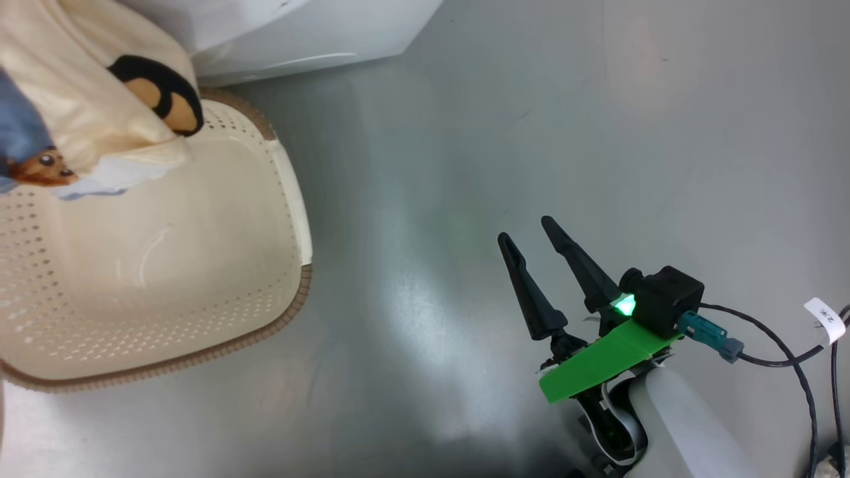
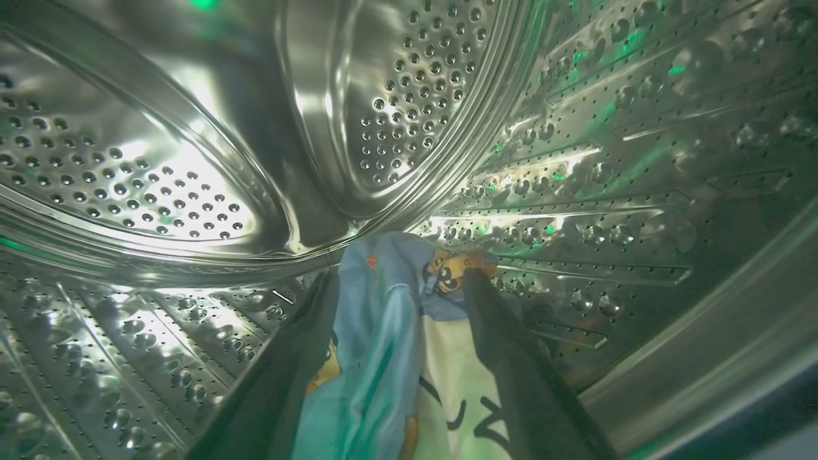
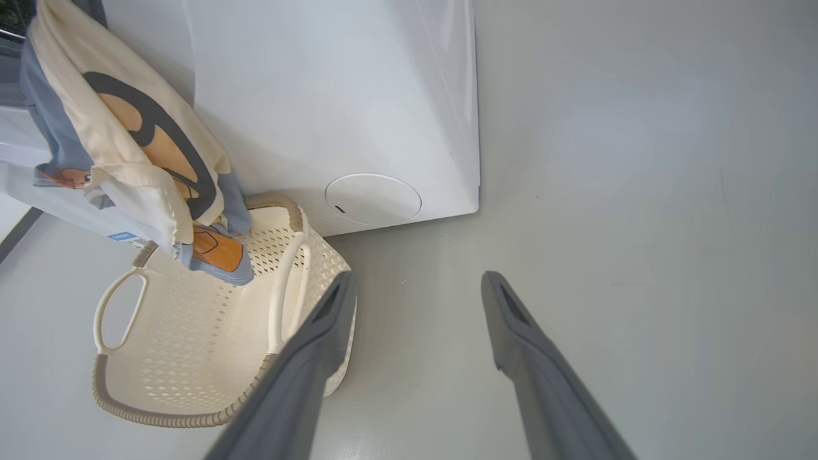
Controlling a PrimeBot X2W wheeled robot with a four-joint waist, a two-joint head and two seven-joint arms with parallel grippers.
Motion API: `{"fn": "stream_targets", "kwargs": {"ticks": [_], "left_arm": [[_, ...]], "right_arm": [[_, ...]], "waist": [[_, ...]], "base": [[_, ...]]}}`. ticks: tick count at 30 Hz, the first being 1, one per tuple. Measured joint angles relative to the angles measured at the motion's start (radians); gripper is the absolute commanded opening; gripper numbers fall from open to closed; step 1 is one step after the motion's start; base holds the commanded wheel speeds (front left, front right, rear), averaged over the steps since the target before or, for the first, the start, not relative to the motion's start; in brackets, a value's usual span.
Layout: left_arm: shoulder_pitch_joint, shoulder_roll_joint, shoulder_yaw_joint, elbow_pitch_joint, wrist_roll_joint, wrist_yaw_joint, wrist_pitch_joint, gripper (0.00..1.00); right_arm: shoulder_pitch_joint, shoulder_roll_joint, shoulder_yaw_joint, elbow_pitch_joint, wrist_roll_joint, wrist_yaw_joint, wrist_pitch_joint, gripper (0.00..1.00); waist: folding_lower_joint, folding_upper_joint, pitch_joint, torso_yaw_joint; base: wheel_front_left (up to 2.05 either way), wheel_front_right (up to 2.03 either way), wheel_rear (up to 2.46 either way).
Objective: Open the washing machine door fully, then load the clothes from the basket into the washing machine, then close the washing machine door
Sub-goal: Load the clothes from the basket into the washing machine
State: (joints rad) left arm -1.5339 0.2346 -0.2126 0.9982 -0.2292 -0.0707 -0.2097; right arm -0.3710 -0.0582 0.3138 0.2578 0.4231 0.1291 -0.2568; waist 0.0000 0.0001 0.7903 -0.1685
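Currently inside drum (image 2: 160, 179): left gripper (image 2: 402, 276) open around clothes (image 2: 383, 332), fabric loose between fingers (image 2: 511, 358). Outside: more clothes hanging above basket (image 1: 292, 219). Right gripper (image 1: 525, 229) released, empty, over floor (image 1: 597, 133) beside basket.

Here's the right gripper (image 1: 524, 229) at the lower right of the head view, its two dark fingers spread apart and pointing up-left, pale forearm (image 1: 684, 431) trailing behind. The left gripper (image 2: 401, 276) rises from bottom centre, open around the clothes (image 2: 383, 332).
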Motion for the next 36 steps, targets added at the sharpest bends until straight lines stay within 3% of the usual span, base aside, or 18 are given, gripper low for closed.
{"fn": "stream_targets", "kwargs": {"ticks": [9, 24, 36], "left_arm": [[0.124, -0.007, 0.017, -0.13, -0.034, 0.0, -0.046, 1.0], [0.557, -0.025, 0.137, -0.685, -0.041, 0.053, -0.047, 1.0], [0.874, -0.093, 0.256, -0.941, -0.02, 0.061, -0.047, 1.0]], "right_arm": [[-0.002, 0.0, -0.021, -0.004, -0.017, 0.0, 0.0, 1.0], [-0.001, -0.002, -0.033, -0.002, -0.024, 0.0, 0.0, 1.0], [-0.002, -0.004, -0.034, 0.004, -0.029, 0.0, 0.0, 1.0]], "waist": [[0.0, 0.0, -0.018, 0.04], [0.0, 0.0, -0.048, 0.087], [-0.0001, 0.0, -0.05, 0.099]], "base": [[0.0, 0.0, 0.0], [0.0, 0.0, 0.0], [0.0, 0.0, 0.0]]}}
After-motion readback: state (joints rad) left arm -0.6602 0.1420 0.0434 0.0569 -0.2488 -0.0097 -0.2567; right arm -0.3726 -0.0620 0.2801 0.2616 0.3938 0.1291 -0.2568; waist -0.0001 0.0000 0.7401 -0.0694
